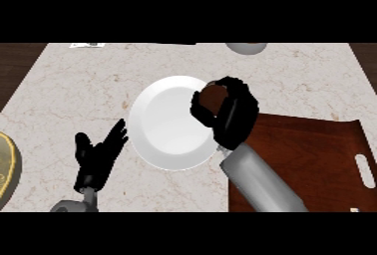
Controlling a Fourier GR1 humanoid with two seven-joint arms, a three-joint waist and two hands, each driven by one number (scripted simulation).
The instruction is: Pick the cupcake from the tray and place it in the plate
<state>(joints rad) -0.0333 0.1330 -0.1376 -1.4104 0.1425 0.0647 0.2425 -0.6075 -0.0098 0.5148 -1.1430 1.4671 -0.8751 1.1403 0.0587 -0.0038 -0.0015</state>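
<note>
Two robot hands are seen over the marble bench (pixel 66 84): the right robot hand (pixel 228 112) is curled round the brown cupcake (pixel 214 94), which is held at the right rim of the white plate (pixel 171 122), just left of the dark tray (pixel 309 154). The left robot hand (pixel 99 152) is kept open, fingers up, left of the plate, touching nothing.

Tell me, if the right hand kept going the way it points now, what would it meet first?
Probably the white plate. The right hand, curled round the cupcake, already reaches over the plate's right rim, heading up and left. Its height above the plate is unclear.
</note>
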